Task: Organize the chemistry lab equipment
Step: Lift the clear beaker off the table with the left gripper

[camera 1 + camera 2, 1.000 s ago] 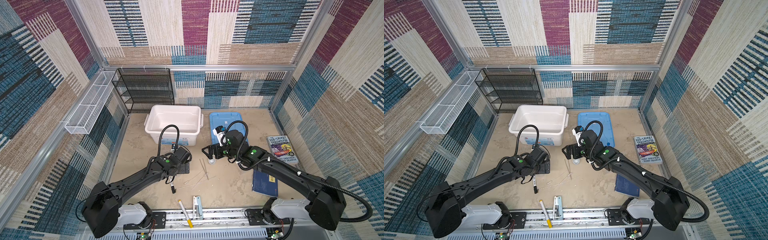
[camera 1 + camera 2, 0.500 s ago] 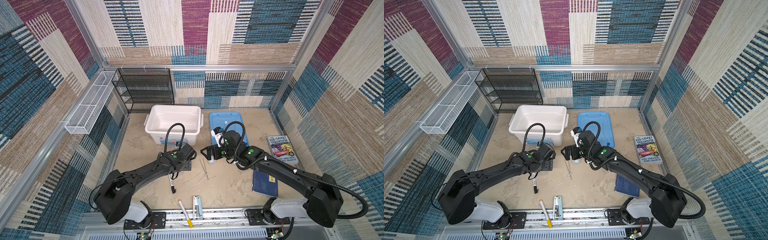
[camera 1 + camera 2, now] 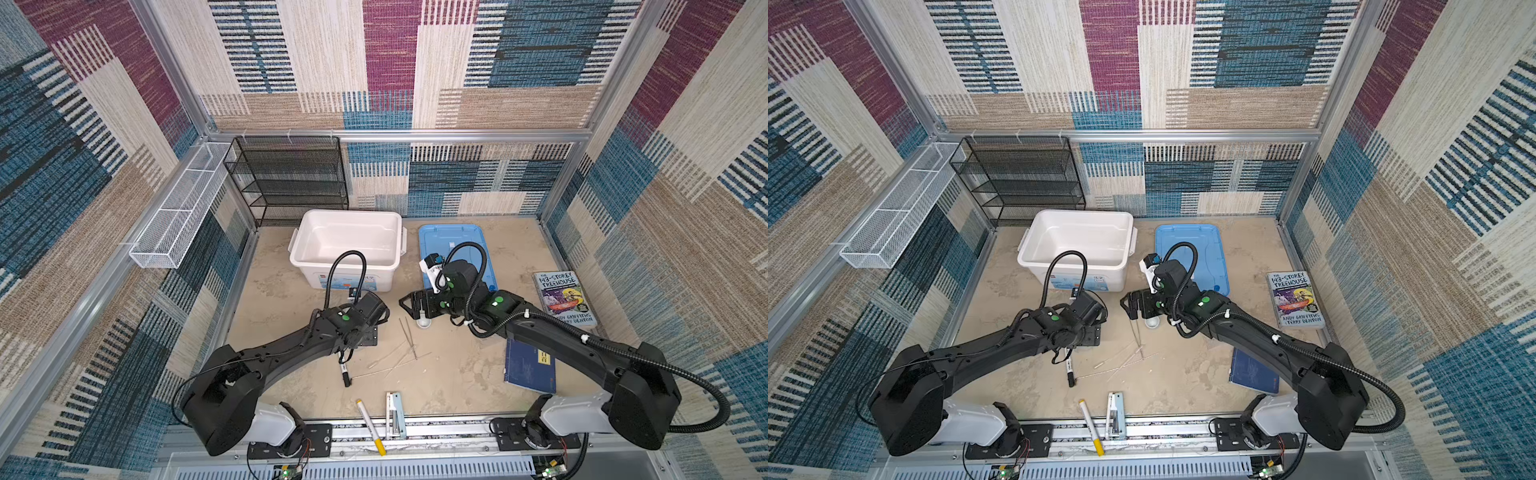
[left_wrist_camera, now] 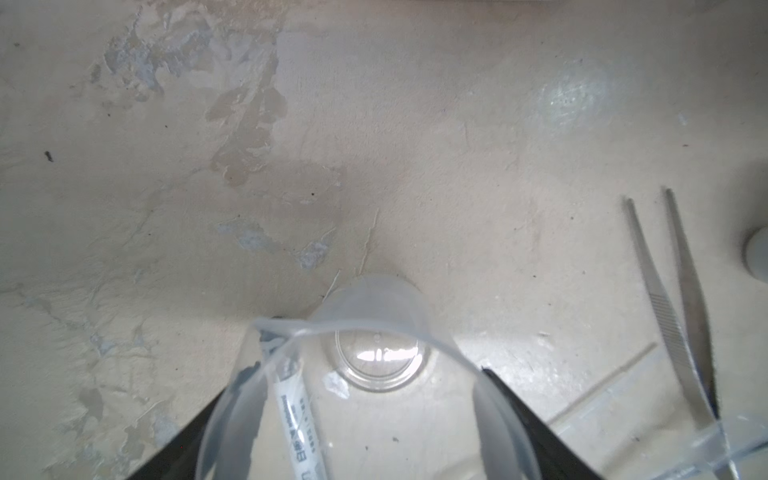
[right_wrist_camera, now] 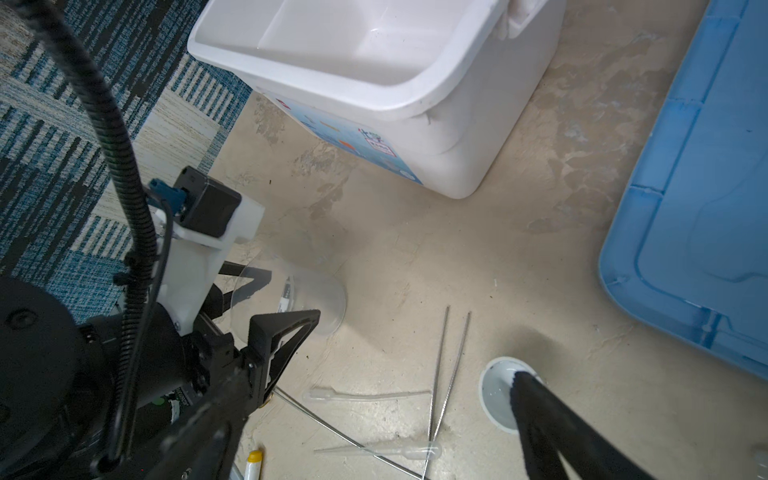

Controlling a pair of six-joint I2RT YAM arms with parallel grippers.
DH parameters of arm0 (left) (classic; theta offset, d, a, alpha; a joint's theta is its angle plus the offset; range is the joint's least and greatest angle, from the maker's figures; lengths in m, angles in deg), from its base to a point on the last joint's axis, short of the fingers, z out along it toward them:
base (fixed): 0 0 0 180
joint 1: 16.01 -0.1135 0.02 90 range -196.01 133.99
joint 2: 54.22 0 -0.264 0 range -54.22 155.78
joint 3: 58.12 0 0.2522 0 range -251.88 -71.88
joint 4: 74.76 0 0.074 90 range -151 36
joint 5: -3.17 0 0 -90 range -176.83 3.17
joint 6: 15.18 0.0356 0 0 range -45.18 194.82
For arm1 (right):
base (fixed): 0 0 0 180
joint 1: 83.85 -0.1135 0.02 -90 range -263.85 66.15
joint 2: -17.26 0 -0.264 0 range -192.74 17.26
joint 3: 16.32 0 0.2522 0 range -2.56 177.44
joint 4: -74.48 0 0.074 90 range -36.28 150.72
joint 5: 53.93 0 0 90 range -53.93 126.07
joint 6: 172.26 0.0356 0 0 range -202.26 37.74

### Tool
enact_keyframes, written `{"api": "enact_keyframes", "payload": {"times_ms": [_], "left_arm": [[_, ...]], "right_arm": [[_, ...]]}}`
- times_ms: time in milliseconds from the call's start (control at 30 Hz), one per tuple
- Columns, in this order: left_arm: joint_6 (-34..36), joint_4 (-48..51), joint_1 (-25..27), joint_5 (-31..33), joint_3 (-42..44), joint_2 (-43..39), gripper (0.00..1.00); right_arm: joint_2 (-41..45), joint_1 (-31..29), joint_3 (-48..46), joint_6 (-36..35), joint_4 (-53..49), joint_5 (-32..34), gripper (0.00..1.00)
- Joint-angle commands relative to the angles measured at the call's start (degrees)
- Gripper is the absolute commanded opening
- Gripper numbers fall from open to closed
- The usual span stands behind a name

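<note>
Beaker [image 5: 320, 291]: clear plastic, standing upright near the front of the white bin [image 3: 345, 214].
Left gripper [image 4: 365, 370]: jaws wide, flanking the beaker's walls; whether they grip cannot be told.
Right gripper [image 3: 412, 308]: fully spread, empty, one finger [image 5: 540, 407] over the dish [image 5: 496, 395].
Table [image 3: 457, 374]: mottled beige, worn patches.
Walls [image 3: 390, 62]: patchwork weave of blue, maroon and beige, in aluminium framing [image 3: 415, 135].
</note>
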State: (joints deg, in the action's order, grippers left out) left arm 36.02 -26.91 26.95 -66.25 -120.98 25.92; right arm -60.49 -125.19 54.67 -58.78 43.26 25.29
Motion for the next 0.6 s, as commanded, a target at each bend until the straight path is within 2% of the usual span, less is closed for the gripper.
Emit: {"api": "enact_keyframes", "payload": {"times_ms": [0, 200, 367, 567], "left_arm": [[-1.3, -2.1, -0.4, -0.7, 0.4, -1.1, 0.77], [-1.7, -0.5, -0.6, -0.1, -0.2, -2.3, 0.72], [-2.0, 1.5, -0.7, 1.1, -0.9, -7.1, 0.7], [2.1, 9.3, -2.1, 2.0, -8.4, -13.5, 0.68]], "right_arm": [[-0.4, -0.2, 0.7, -0.2, 1.5, -0.5, 1.0], [-0.6, -0.2, 1.4, -0.4, 1.7, -0.9, 1.0], [0.4, -0.2, 1.6, 0.0, 2.9, -2.3, 1.0], [1.7, -0.2, 4.4, 1.5, 5.8, -3.9, 1.0]]}}
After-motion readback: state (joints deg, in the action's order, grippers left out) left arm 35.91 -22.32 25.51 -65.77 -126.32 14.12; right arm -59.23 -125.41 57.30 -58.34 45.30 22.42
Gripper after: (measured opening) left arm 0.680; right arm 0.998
